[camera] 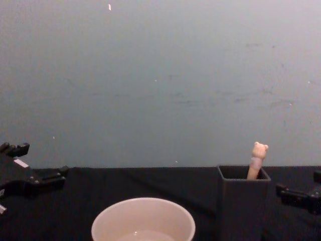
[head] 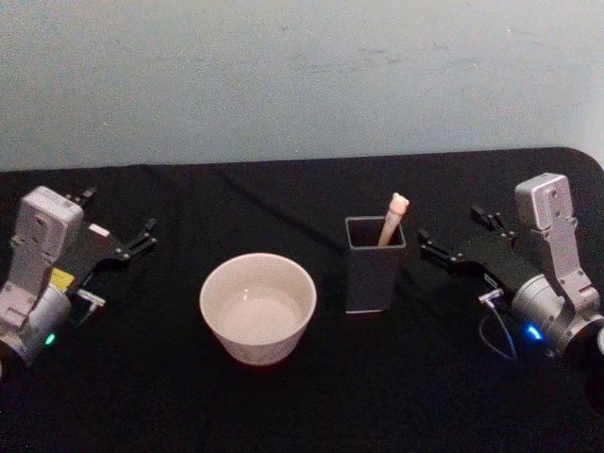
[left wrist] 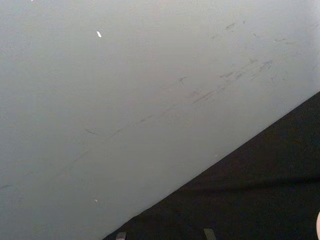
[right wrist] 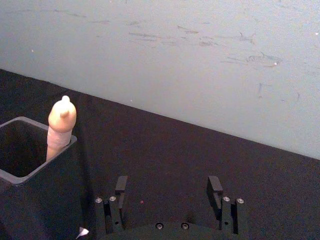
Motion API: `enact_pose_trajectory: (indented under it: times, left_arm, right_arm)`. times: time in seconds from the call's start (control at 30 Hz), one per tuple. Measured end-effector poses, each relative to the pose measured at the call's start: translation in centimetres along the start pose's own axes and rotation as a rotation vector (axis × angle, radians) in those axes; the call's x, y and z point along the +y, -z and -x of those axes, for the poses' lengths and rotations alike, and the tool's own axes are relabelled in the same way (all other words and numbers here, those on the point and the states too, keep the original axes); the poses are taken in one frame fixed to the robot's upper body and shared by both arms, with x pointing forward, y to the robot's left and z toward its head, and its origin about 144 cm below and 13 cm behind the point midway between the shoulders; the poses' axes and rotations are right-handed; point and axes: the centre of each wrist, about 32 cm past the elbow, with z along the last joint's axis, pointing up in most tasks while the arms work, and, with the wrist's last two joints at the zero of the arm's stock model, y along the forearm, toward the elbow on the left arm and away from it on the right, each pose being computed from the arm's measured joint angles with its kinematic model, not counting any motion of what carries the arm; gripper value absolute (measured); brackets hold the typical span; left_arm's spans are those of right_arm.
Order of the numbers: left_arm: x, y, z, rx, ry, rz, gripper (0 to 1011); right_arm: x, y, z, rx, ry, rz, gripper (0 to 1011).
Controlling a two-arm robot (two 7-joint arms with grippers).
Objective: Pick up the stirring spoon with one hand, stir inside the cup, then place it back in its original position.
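Head view: beige bear-knobbed stirring spoon (head: pixel 392 218)

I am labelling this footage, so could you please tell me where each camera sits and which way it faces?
Head: high, looking down at the cup, holder, spoon; left end effector and right end effector open at the sides.
Chest: low, facing the wall across the table; both arms at the edges.
Left wrist: aimed at wall and black cloth.
Right wrist: sees its own open fingers, the holder and spoon.
Head, chest and right wrist share holder and spoon.
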Motion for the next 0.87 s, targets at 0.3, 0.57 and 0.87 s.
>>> enact_pose_trajectory:
  times: [0.3, 0.57, 0.87]
  left_arm:
    - [0.00, 0.00, 0.00, 0.000, 0.000, 0.000, 1001]
    - [0.00, 0.00, 0.00, 0.000, 0.000, 0.000, 1001]
    - [0.00, 0.00, 0.00, 0.000, 0.000, 0.000, 1001]
  right_arm:
    - [0.00, -0.02, 0.00, 0.000, 0.000, -0.001, 1002]
    - [0.00, -0.02, 0.00, 0.001, 0.000, -0.001, 1002]
    - [0.00, -0.02, 0.00, 0.001, 0.000, -0.001, 1002]
